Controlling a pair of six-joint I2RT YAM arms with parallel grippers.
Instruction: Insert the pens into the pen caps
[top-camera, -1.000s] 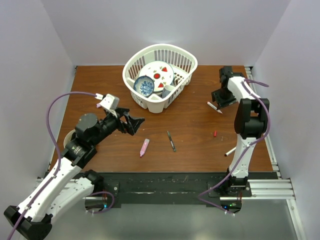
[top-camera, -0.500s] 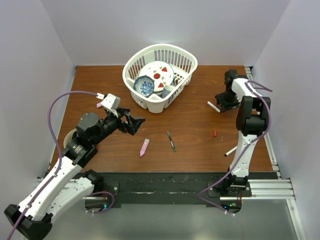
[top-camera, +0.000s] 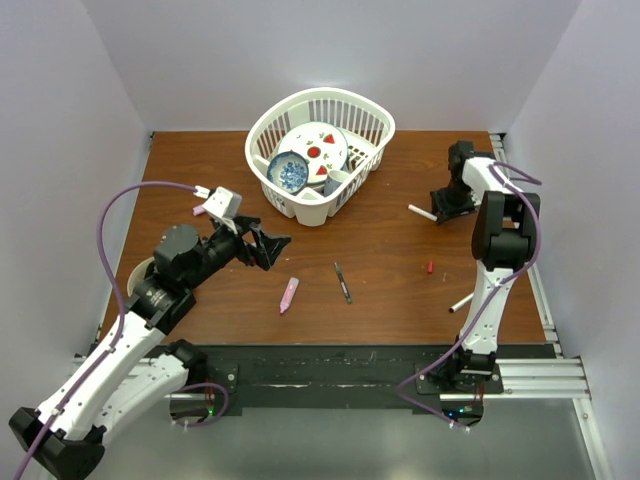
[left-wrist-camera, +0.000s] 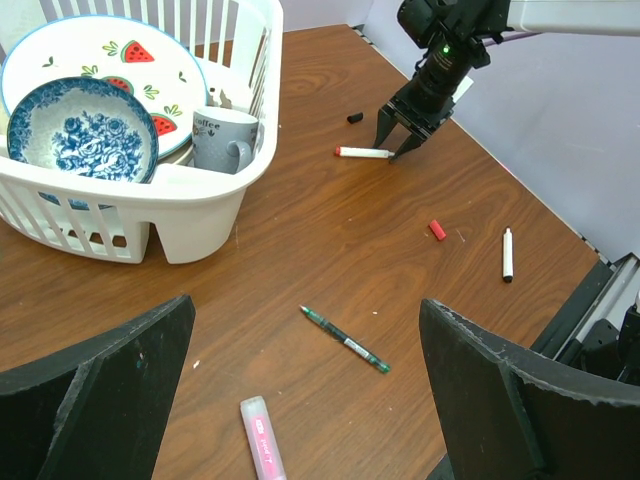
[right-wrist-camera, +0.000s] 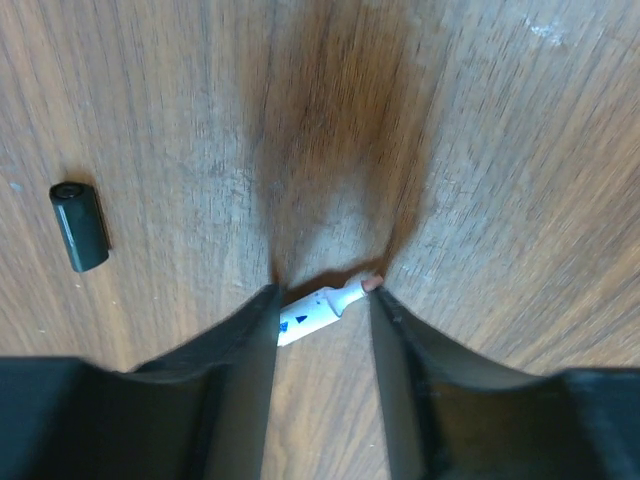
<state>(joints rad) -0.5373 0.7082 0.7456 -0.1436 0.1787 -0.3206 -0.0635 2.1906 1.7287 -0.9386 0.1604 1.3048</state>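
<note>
Our white pen (left-wrist-camera: 363, 152) lies right of the basket (top-camera: 370, 130), its tip between the right gripper's (right-wrist-camera: 323, 290) parted jaws, unclamped. A black cap (right-wrist-camera: 78, 226) sits just beyond, near the table's (top-camera: 385, 245) right edge. The left gripper (top-camera: 270, 250) hangs wide open in front of the basket. A second ago the pen lay slightly farther from the basket.

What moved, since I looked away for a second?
The right gripper lowered slightly toward the table; the white pen at its fingertips slid a little left and turned, its tip between the open fingers, ungripped. The left gripper, pink marker, dark pen and red cap stayed put.
</note>
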